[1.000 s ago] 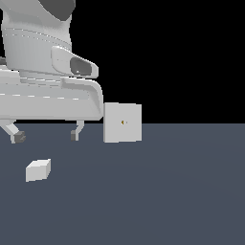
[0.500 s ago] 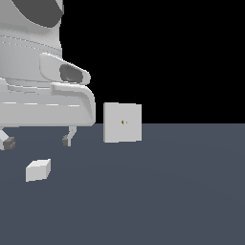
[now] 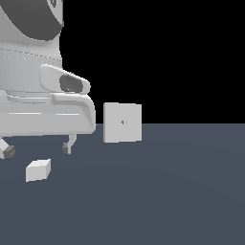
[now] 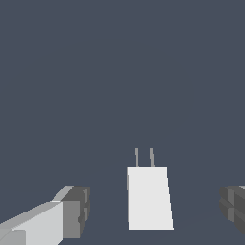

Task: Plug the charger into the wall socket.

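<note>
Charger (image 4: 149,197): small off-white block with two thin prongs.

Charger (image 4: 149,197) off-white w/ two pale grey prongs. Wall socket (image 3: 122,122) light grey, tiny yellowish-dark dot at centre. Floor (image 3: 167,191) plain slate blue-grey; gripper (image 4: 155,210) white, fingertips (image 4: 76,210) dark grey.

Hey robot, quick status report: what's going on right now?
Gripper open, above the charger, not gripping. Charger flat on floor, apart from wall socket. Nothing between them.
</note>
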Tool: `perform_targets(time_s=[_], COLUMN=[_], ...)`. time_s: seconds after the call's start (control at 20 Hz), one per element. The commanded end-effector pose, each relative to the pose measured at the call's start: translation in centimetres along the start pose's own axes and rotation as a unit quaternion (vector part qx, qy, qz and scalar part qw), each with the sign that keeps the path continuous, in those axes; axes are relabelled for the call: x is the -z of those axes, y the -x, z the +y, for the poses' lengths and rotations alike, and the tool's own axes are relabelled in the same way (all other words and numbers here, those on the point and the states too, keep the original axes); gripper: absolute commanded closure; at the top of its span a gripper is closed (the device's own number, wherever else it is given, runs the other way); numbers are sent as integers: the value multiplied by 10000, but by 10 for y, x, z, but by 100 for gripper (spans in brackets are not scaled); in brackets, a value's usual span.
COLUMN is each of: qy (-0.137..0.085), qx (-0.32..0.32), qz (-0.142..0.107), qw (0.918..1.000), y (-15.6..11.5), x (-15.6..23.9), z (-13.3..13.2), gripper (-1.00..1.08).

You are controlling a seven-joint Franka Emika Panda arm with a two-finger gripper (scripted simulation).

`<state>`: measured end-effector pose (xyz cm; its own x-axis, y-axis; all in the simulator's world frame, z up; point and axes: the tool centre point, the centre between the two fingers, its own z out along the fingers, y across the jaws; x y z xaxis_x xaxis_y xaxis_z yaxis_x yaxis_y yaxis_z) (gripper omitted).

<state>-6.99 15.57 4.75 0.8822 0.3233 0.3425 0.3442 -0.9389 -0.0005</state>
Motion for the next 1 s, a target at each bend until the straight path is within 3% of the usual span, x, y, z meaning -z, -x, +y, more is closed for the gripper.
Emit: perform_targets(time_s=[0.0,0.5,0.55,0.95], qy=[3,4,4,4], qx=[3,4,4,4], qz=[-1,5,5,5], qw=[10000,10000,10000,10000], y=[4,12,12,12], x=[-10,-34,-34,-34], z=[0,0,0,0], gripper=[-92,-92,108,108])
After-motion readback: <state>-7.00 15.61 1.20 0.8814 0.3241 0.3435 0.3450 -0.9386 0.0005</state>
